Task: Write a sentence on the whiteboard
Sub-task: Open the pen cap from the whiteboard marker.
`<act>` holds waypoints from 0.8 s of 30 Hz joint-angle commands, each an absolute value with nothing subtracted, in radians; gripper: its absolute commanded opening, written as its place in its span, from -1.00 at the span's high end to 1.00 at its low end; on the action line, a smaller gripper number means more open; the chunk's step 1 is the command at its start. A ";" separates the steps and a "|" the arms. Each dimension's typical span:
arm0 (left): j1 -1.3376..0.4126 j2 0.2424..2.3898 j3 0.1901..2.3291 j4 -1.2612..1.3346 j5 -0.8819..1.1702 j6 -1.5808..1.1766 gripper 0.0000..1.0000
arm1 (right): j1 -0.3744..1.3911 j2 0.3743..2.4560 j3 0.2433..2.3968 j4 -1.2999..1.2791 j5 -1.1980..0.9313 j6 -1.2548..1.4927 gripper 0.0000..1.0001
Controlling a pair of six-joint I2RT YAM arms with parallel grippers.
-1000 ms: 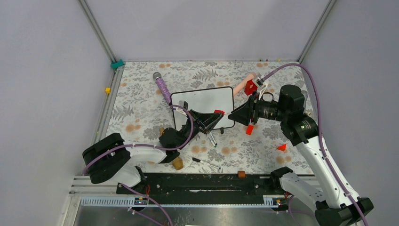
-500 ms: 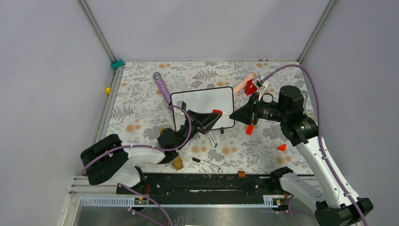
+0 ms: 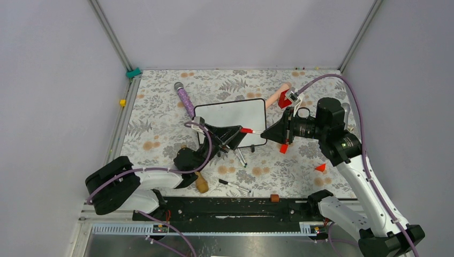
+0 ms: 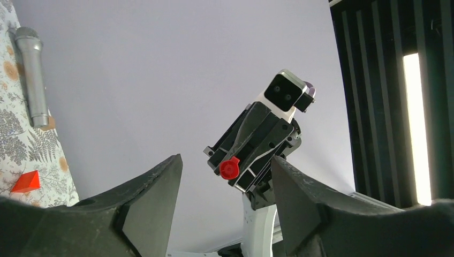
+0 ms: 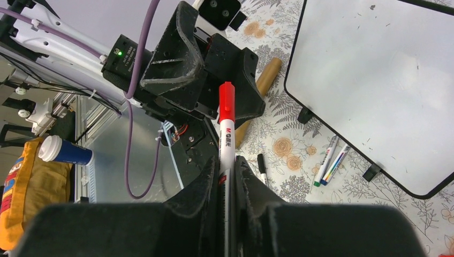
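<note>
Floral-print desk (image 3: 160,107) in a grey-walled cell: marker gripped, cap still on, whiteboard (image 3: 231,114) blank.

The whiteboard lies flat at the centre of the overhead frame, with no lettering on it. Above its lower-right part, the right gripper (image 5: 227,166) has its jaws clamped on the barrel of a red marker (image 5: 226,140). The red cap (image 5: 226,99) points at the left gripper (image 3: 235,135), whose jaws stand apart just beside the cap. The step in hand appears to be uncapping. Close the left jaws squarely on the cap alone. Pull along the marker's axis. Hold the right grip firm so the barrel neither slips nor tilts.
</note>
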State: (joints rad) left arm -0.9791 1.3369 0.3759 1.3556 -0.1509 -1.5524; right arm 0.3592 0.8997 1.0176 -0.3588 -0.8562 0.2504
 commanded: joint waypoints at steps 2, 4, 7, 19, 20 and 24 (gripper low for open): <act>-0.976 1.336 0.408 1.413 -0.149 -1.542 -0.24 | 0.364 0.906 1.029 -0.350 -0.909 0.246 1.00; -0.976 1.358 0.421 1.430 -0.135 -1.549 -0.18 | 0.364 0.907 1.025 -0.345 -0.909 0.249 1.00; -0.977 1.392 0.447 1.432 -0.113 -1.559 -0.09 | 0.364 0.911 1.021 -0.334 -0.899 0.255 1.00; -0.973 1.385 0.435 1.446 -0.133 -1.537 1.00 | 0.364 0.934 1.032 -0.366 -0.867 0.233 1.00; -0.968 1.379 0.425 1.446 -0.138 -1.538 1.00 | 0.363 0.938 1.039 -0.378 -0.858 0.224 1.00; -0.929 1.332 0.349 1.451 -0.159 -1.548 1.00 | 0.363 0.959 1.071 -0.446 -0.831 0.168 1.00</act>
State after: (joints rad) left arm -0.9703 1.3991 0.4133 1.3788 -0.1192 -1.5612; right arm 0.3611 0.9401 1.0172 -0.3779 -0.8661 0.2329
